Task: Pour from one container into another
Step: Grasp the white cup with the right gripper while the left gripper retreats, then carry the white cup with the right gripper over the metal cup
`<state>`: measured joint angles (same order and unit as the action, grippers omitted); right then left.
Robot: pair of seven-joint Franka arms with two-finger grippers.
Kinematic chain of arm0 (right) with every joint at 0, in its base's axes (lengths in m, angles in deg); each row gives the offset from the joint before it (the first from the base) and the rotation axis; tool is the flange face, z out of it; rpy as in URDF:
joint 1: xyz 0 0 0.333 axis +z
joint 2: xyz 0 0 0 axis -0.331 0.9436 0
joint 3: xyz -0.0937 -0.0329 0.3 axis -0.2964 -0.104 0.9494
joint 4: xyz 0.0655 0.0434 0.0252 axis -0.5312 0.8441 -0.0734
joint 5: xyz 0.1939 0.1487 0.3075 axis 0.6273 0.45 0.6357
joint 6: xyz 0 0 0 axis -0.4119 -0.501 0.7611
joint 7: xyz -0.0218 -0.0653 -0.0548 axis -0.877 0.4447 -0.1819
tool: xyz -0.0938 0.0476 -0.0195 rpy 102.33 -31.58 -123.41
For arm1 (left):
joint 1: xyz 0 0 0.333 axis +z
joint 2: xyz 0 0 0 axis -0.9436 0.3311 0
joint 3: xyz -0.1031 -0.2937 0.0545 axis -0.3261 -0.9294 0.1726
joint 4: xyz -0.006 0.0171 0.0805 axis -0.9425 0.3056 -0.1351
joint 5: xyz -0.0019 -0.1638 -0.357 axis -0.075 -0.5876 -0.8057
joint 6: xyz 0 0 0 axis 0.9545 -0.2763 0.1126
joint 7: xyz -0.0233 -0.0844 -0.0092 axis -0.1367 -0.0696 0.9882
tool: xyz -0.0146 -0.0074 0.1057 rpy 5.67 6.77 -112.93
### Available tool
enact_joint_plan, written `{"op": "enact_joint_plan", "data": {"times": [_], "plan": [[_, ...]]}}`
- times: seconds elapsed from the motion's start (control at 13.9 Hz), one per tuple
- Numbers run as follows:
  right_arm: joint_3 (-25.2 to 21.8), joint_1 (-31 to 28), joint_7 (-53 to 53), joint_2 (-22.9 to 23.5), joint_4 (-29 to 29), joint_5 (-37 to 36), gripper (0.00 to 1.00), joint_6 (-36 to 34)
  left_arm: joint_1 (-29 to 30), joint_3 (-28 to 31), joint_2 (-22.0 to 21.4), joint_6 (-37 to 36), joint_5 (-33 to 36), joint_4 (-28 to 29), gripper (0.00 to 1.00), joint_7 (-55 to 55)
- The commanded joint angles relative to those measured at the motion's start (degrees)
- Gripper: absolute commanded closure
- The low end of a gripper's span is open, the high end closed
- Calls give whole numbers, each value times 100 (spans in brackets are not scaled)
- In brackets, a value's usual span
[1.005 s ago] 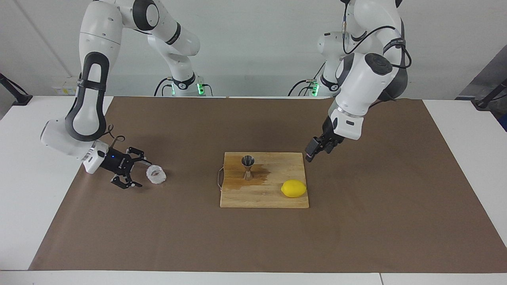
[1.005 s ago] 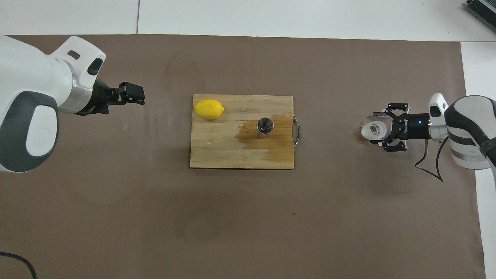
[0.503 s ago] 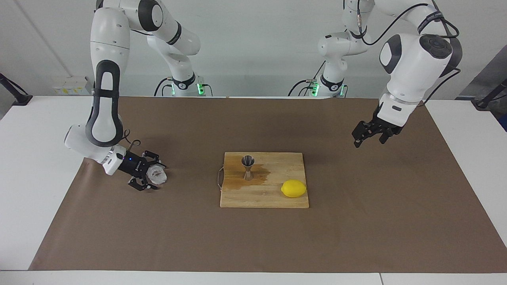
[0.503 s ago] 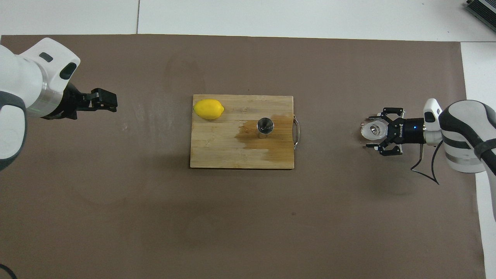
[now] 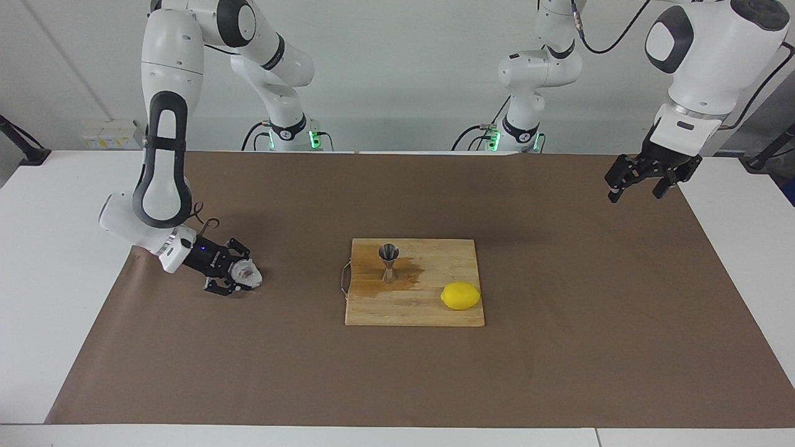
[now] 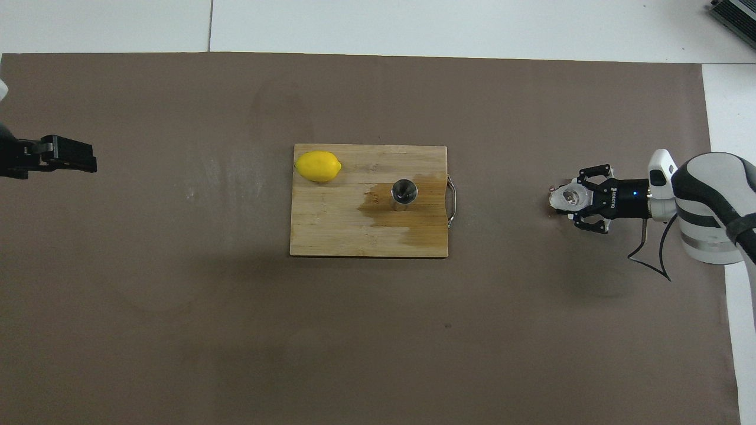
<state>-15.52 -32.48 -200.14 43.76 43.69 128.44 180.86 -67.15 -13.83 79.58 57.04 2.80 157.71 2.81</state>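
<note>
The small faceted glass cup rests on the brown mat toward the right arm's end of the table. My right gripper lies low and tilted halfway between level and straight down, shut on the cup from the side. The steel jigger stands upright on the wooden cutting board, beside a dark wet patch. My left gripper hangs open and empty over the mat's edge at the left arm's end.
A lemon lies on the board's corner, farther from the robots than the jigger. The board has a metal handle on the side toward the right arm. A brown mat covers the white table.
My right gripper slid onto the glass cup and closed on it. The left arm rose and drew back from the board toward its own end of the table.
</note>
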Motion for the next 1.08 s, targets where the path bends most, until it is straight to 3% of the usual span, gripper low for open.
{"op": "enact_joint_plan", "data": {"times": [0.0, 0.36, 0.79, 1.01], "plan": [[34, -12, -52, -32, 50, 125, 74, -188, 114, -117, -215, -237, 75, 112, 0, 61], [596, 154, 1281, -269, -495, 37, 74, -224, 211, -302, -242, -896, 31, 86, 0, 70], [597, 1322, 3286, -743, -979, -523, 74, 64, 282, -310, -338, -887, -233, 174, 0, 351], [597, 1867, 3631, -788, -980, -902, 73, 478, 282, -293, -338, -931, -233, 174, 0, 307]]}}
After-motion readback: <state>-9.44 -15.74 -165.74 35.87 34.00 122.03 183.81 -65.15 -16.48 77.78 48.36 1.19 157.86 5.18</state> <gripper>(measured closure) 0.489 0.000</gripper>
